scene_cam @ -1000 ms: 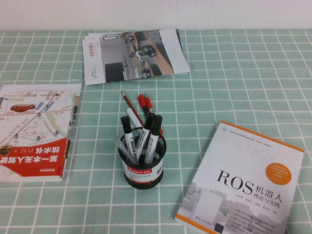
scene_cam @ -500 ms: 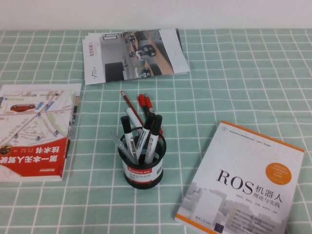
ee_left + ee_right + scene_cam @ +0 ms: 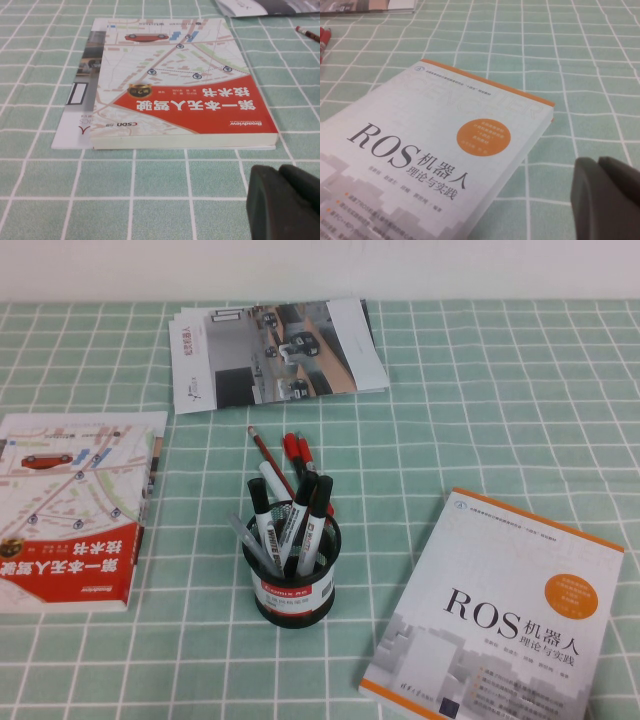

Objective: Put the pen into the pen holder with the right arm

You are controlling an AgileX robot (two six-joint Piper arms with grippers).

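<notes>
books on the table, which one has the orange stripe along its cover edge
The ROS book, white-covered, on the robot's right beside the pen holder. The red book on the left and the brochures lack it.

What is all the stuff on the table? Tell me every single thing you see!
Black wire-mesh pen holder: one, black with a red-and-white label, middle of the table.
Slim translucent grey-clear pen: one, already standing in the holder, leaning left.
Thick white markers with black caps: about four, in the holder.
Red-capped pens: two, on the table behind the holder.
Red pencil: one, beside the red pens.
White ROS book with orange trim: one, right front.
Red-and-white map-cover book: one, left, lying on a thinner booklet.
Photo brochures: a small stack, far centre.
Green checked tablecloth: one, covers the table.
Left gripper: dark, near the red book.
Right gripper: dark, near the ROS book.
</notes>
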